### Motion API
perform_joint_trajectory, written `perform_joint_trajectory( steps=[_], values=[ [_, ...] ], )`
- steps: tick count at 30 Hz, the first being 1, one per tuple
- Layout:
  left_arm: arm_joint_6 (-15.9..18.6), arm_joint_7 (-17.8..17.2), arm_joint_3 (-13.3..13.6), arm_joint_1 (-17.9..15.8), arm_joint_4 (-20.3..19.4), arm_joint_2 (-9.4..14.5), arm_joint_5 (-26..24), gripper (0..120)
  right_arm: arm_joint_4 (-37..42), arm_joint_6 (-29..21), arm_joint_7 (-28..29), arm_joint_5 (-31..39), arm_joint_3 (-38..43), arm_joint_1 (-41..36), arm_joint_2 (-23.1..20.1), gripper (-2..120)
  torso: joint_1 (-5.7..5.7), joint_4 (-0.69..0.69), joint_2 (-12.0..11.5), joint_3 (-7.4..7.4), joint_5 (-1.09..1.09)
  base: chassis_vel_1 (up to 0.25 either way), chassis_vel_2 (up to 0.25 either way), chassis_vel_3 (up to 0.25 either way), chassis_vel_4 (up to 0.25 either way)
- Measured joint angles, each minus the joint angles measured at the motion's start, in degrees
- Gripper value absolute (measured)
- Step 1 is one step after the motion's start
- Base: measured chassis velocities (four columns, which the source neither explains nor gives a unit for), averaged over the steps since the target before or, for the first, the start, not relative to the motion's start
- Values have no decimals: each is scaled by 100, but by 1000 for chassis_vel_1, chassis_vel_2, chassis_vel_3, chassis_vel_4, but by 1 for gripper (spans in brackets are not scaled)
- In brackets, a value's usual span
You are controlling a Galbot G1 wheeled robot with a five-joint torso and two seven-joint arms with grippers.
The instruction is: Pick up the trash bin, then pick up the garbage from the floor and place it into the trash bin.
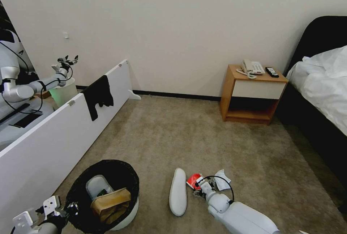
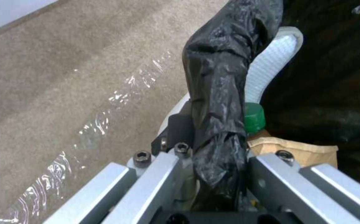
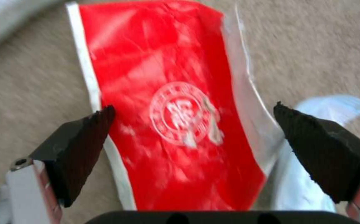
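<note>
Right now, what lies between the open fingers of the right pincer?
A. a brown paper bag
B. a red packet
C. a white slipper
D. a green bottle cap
B: in the right wrist view the right pincer hangs open over the red packet on the floor.

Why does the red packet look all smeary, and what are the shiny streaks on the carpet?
In the right wrist view the red packet is blurred, likely from camera motion, between the open right gripper fingers. In the left wrist view the streaks look like glare off clear plastic film lying on the floor, beside the black trash bin liner that the left gripper clamps.
</note>
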Motion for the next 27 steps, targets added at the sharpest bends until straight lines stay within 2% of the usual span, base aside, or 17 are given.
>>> perform_joint_trajectory(
  steps=[5, 11, 14, 15, 17, 18, 19, 21, 23, 27],
  values=[
    [0, 3, 15, -6, 7, -13, 6, 1, -87, 29, -45, -33, 51, -21, -25, 98, 0, 2, 0, 0, 0, 0, 0, 0, 0],
    [0, 8, 21, 6, 4, -31, 23, 1, -287, 185, -105, -85, 93, -23, 108, 83, 0, 0, 0, 0, -2, 0, 0, 0, 0],
    [0, 15, 20, 27, -9, -43, 40, 1, -312, 291, -166, -119, 89, -12, 156, 67, 0, 0, 0, 0, -1, 0, 0, 0, 0],
    [0, 15, 20, 27, -9, -43, 40, 1, -312, 291, -166, -119, 89, -12, 156, 67, 0, 0, 0, 0, -1, 0, 0, 0, 0],
    [0, 20, 19, 29, -10, -53, 57, 1, -322, 370, -225, -121, 81, -10, 176, 58, 0, 0, 0, 0, -1, 0, 0, 0, 0],
    [0, 20, 19, 29, -10, -53, 57, 1, -322, 370, -225, -121, 81, -10, 176, 58, 0, 0, 0, 0, -1, 0, 0, 0, 0],
    [0, 26, 19, 29, -10, -61, 64, 1, -334, 432, -274, -122, 73, -9, 187, 49, 0, 1, 0, 0, 0, 0, 0, 0, 0],
    [0, 32, 19, 30, -11, -64, 70, 1, -346, 474, -309, -123, 72, -10, 190, 46, 0, 1, 0, 0, 0, 0, 0, 0, 0],
    [0, 39, 23, 30, -10, -71, 79, 1, -362, 529, -381, -137, 74, -19, 188, 36, 0, 1, 0, 0, 0, 0, 0, 0, 0],
    [0, 42, 27, 31, -9, -73, 84, 1, -374, 560, -412, -147, 75, -33, 180, 28, 0, 1, 0, 0, 0, 0, 0, 0, 0]
  ],
)
